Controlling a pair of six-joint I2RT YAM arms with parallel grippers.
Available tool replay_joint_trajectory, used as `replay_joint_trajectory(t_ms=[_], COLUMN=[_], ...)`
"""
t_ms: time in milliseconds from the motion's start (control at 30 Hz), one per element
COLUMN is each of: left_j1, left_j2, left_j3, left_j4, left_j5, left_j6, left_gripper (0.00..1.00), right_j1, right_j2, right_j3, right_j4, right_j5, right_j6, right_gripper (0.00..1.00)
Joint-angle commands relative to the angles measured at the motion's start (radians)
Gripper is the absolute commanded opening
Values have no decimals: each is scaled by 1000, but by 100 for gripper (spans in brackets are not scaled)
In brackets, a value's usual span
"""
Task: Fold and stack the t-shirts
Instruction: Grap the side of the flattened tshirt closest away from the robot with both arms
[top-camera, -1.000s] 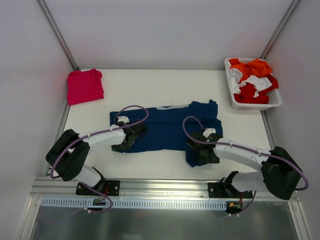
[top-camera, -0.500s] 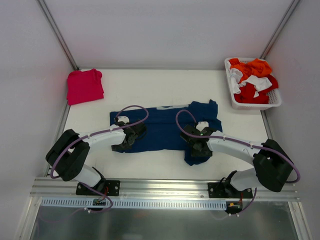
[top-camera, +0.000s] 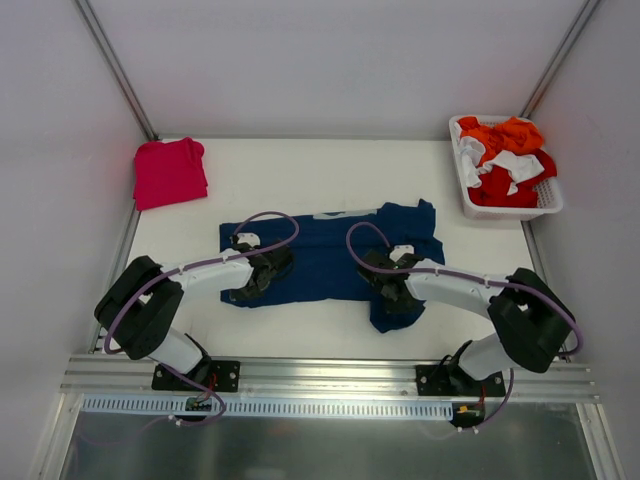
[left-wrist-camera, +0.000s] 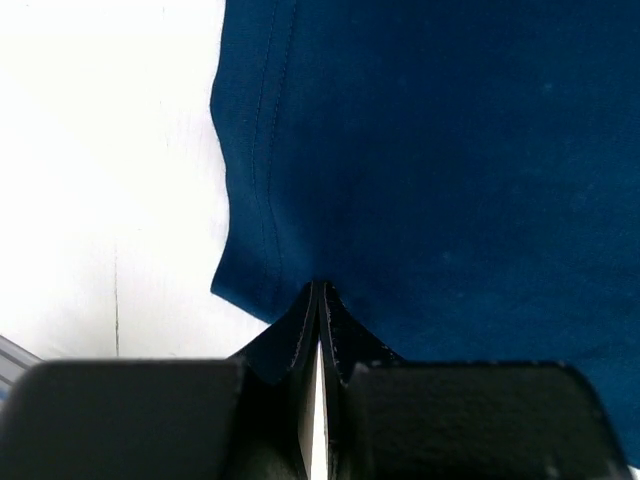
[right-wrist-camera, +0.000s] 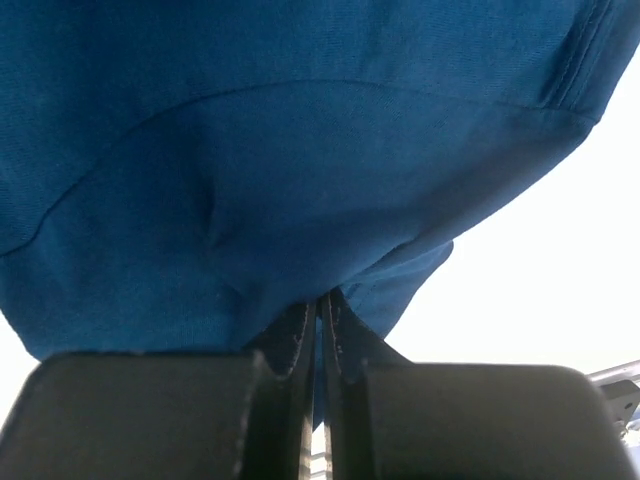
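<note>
A dark navy t-shirt (top-camera: 330, 260) lies spread across the middle of the table, partly folded, with a flap hanging toward the front right. My left gripper (top-camera: 262, 272) is at its front left part; in the left wrist view its fingers (left-wrist-camera: 319, 288) are shut on the hem of the navy cloth (left-wrist-camera: 450, 150). My right gripper (top-camera: 388, 285) is at the shirt's front right part; in the right wrist view it (right-wrist-camera: 322, 298) is shut with blue cloth (right-wrist-camera: 300, 150) pinched between its fingers. The pinkish-red t-shirt (top-camera: 170, 172) lies folded at the back left.
A white basket (top-camera: 470, 205) holding orange, red and white clothes stands at the back right. White walls and metal posts enclose the table. A metal rail runs along the front edge by the arm bases.
Both grippers have gone from open to shut on the navy t-shirt. My right gripper has shifted left and a little farther onto the shirt. The left arm has hardly moved.
</note>
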Motion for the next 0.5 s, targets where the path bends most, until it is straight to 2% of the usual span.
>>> replay_joint_trajectory(t_ms=[0,233,467], left_j1=[-8,-8,-7], left_j2=[-16,-56,-56], left_j3=[7,33,146], left_j4=[-16,-26,-53], left_j5=[-6,-21,-54], left_j6=[-4,21,51], left_gripper=[0,0,0], right_j1=[-4,-30,-127], right_j2=[-51,-223,-229], right_j3=[-4,93,226], right_j4=[-27,-238,-285], right_j5=[37,166,209], right_j6=[9,-27,-129], right_gripper=[1,0,1])
